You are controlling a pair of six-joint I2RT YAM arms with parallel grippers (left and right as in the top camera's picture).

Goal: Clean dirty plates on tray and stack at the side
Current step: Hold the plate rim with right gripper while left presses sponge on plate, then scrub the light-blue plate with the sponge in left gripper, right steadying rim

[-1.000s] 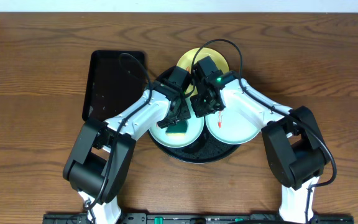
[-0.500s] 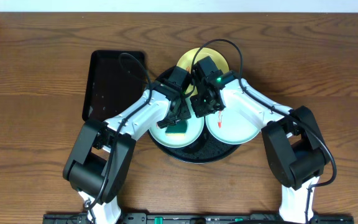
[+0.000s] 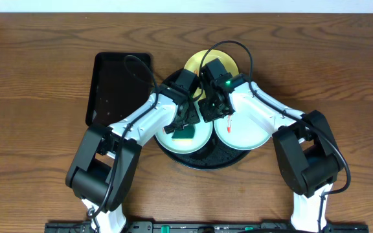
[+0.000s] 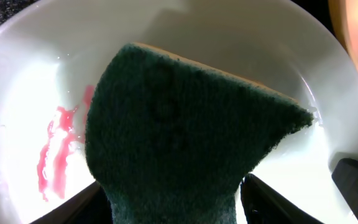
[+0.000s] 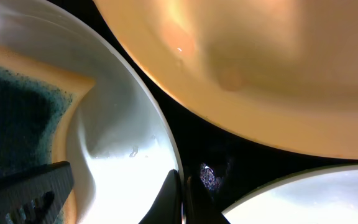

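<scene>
Round tray [image 3: 206, 159], centre of surface [image 3: 37, 129]: mostly hidden under three plates and both arms.
Left plate [image 3: 204, 136]: red smear, sponge [image 3: 185, 134] on it.
Left tool [image 3: 184, 127]: straddles sponge, grip unclear.
Right tool [image 5: 182, 199]: clenched at that plate's rim.
Right plate [image 3: 248, 133] and far yellow plate [image 3: 194, 65]: partly covered.
Arms: reaching inward, elbows out.

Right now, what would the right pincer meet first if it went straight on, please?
Most likely the bare black tray, just beside the pale plate's rim; depth is unclear.
</scene>
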